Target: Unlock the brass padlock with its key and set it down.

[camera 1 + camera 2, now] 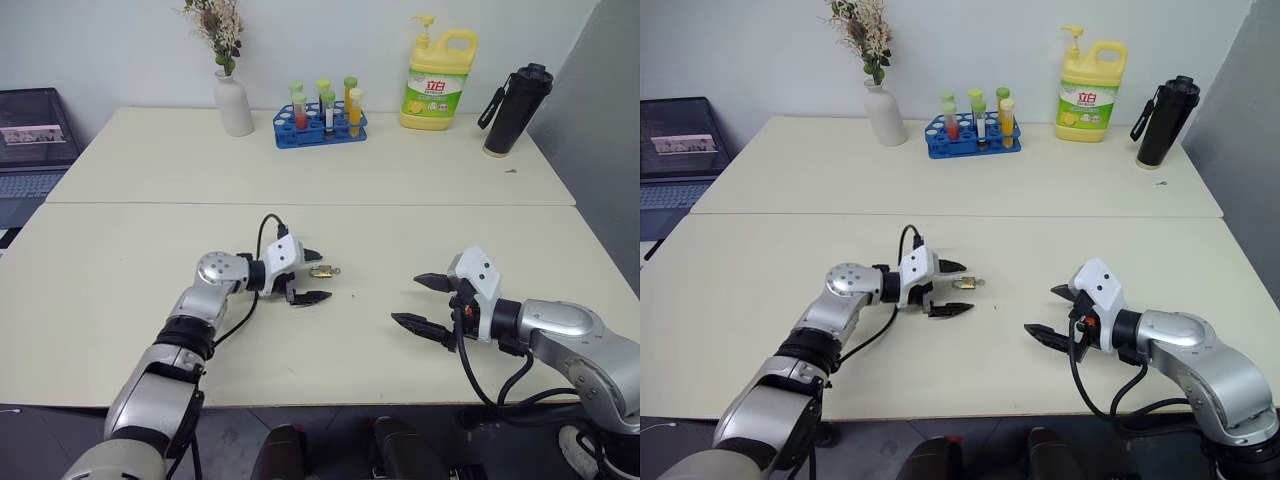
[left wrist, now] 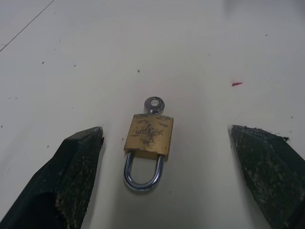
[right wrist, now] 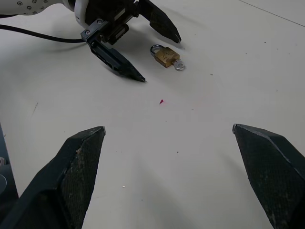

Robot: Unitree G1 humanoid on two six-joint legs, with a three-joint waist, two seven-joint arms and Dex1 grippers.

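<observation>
1. The small golden-yellow brass padlock [image 2: 148, 135] with its thin silver U-shaped shackle lies flat on my cream-coloured desk [image 1: 120, 290], shackle end toward my left hand.
2. The tiny silvery metal key [image 2: 153, 103] sits in the padlock's far end, only its round holed head showing.
3. My left hand [image 1: 311, 276] is released, its two black fingers spread wide on either side of the padlock and touching neither it nor the key.
4. My right hand [image 1: 427, 303] is likewise released and empty, hovering over the desk well apart from the padlock and pointing toward it.
5. At the back of the desk stand a white vase [image 1: 233, 103], a blue tube rack [image 1: 320, 125], a yellow detergent bottle [image 1: 437, 85] and a black flask [image 1: 515, 108].
</observation>
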